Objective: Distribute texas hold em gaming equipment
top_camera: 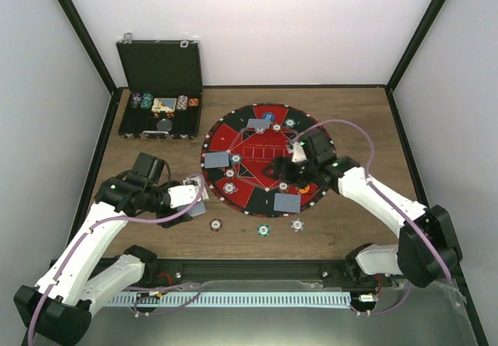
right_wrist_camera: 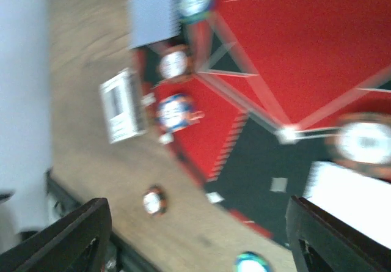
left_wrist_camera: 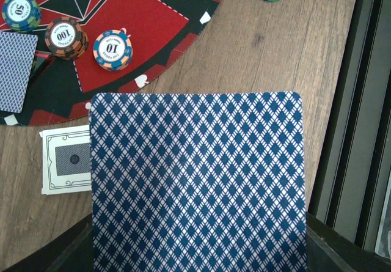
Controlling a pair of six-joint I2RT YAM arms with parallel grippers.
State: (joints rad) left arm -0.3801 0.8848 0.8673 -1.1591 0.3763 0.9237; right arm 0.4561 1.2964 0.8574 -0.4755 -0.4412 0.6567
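A round red-and-black poker mat (top_camera: 247,150) lies mid-table with face-down playing cards (top_camera: 216,160) and striped chips (top_camera: 230,176) round its rim. My left gripper (top_camera: 194,198), just off the mat's left edge, is shut on a deck of cards with a blue diamond back (left_wrist_camera: 195,180), which covers the lower middle of the left wrist view and hides the jaws. Beyond the deck stand chips marked 10 (left_wrist_camera: 112,49), 100 (left_wrist_camera: 66,36) and 50 (left_wrist_camera: 19,11). My right gripper (top_camera: 298,158) hovers over the mat's right half. It is open (right_wrist_camera: 198,241) with nothing between its fingers, and its view is blurred.
A black hinged case (top_camera: 159,66) stands open at the back left with chips inside. Three chips (top_camera: 264,229) lie on the wood in front of the mat. A white-bordered card box (left_wrist_camera: 67,167) lies by the mat's edge near my left gripper.
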